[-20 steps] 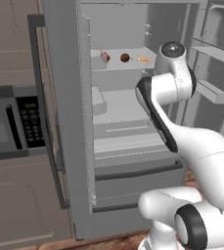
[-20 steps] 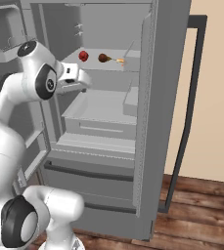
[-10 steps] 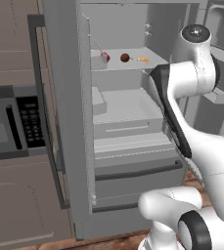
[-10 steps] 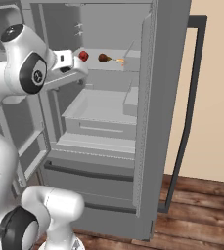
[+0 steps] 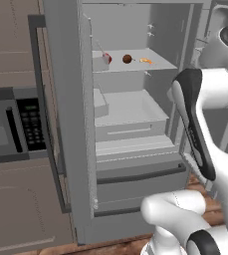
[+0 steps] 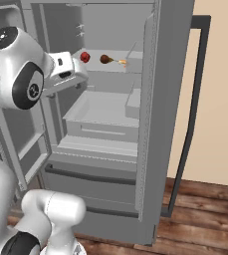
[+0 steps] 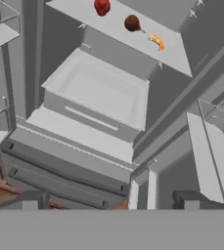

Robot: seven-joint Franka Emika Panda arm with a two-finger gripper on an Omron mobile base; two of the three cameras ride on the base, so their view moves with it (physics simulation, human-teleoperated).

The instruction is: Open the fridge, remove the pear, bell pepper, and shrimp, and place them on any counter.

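The fridge [image 5: 65,124] stands with both doors swung open. On its upper shelf lie the red bell pepper [image 6: 85,57], the brownish pear [image 6: 105,59] and the orange shrimp [image 6: 122,62] in a row. From the hand, the bell pepper [image 7: 101,6], pear [image 7: 131,22] and shrimp [image 7: 156,41] sit high up, well beyond the fingers. My gripper [image 6: 79,74] hovers at the opening's left edge, just below and short of the pepper. It is open and holds nothing. The counter is out of view.
A grey microwave [image 5: 11,124] sits left of the fridge. Inside are a white crisper bin [image 5: 130,119], two lower drawers [image 5: 135,179] and door bins [image 7: 216,156]. The right door's dark handle [image 6: 192,99] juts out over the wood floor [image 6: 205,209].
The arm's elbow has sunk and swung away from the fridge opening. The hand stays in front of the upper shelf, jaws still wide. The three foods have not moved.
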